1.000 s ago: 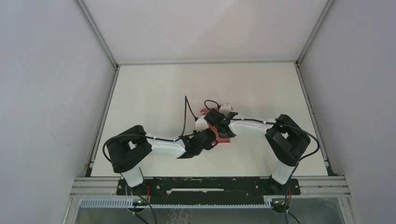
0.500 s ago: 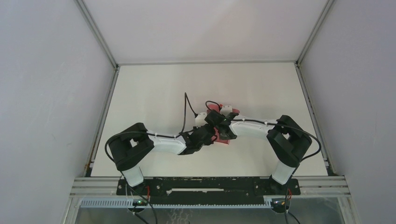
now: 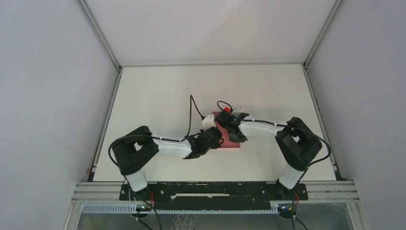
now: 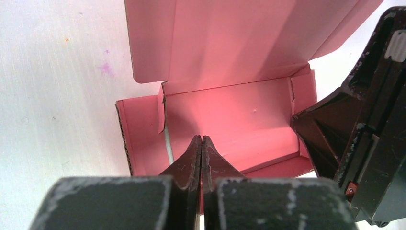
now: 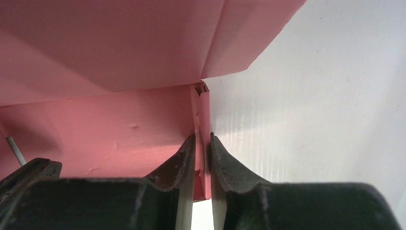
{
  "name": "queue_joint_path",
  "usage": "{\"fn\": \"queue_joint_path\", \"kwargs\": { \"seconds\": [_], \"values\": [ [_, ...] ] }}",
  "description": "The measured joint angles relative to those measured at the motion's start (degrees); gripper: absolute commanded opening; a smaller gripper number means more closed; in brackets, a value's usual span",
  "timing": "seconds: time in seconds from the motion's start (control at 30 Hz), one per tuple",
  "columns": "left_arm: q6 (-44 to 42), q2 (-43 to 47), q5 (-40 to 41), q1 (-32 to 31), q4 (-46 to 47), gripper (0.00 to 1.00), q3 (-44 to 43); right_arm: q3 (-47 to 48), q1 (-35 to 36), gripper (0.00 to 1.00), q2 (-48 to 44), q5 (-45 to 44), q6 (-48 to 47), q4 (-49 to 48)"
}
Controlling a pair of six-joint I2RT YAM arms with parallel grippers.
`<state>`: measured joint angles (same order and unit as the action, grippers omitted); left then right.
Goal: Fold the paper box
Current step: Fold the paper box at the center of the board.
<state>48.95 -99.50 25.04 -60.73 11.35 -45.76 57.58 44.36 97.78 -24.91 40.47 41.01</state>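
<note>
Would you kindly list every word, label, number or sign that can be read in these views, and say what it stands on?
None: no readable text in any view. The paper box is plain pink, the table white with faint specks, and the left gripper and right gripper show only scuffed black.

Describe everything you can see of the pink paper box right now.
The paper box is matte pink thin cardboard, partly folded into a shallow open tray with low walls and tucked corner tabs. Its lid flap is open, rising past the far wall in the left wrist view. The box rests on the white table. The right claw pinches one side wall. The shut left claw points into the tray; whether it touches is unclear.
</note>
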Motion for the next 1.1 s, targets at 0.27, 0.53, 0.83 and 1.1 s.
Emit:
{"fn": "queue_joint_path", "kwargs": {
  "seconds": [0.27,0.53,0.83,1.1],
  "values": [
    [-1.3,3.4,-0.2,0.6,-2.5,0.02,0.0,-0.1,-0.4,0.08,0.0,-0.1,-0.4,0.1],
    [-2.5,19.6,0.9,4.5,-6.9,0.15,1.5,-0.2,-0.7,0.05,-0.1,0.0,-1.5,-0.2],
    [-0.3,28.0,2.7,8.7,-9.8,0.00,15.9,-0.7,-0.9,0.00,-0.7,1.4,-2.9,-1.0],
    [3.1,23.2,-1.0,8.7,0.3,0.20,24.3,-1.0,-0.7,0.00,-1.2,2.0,-3.3,-1.5]
  ]
}}
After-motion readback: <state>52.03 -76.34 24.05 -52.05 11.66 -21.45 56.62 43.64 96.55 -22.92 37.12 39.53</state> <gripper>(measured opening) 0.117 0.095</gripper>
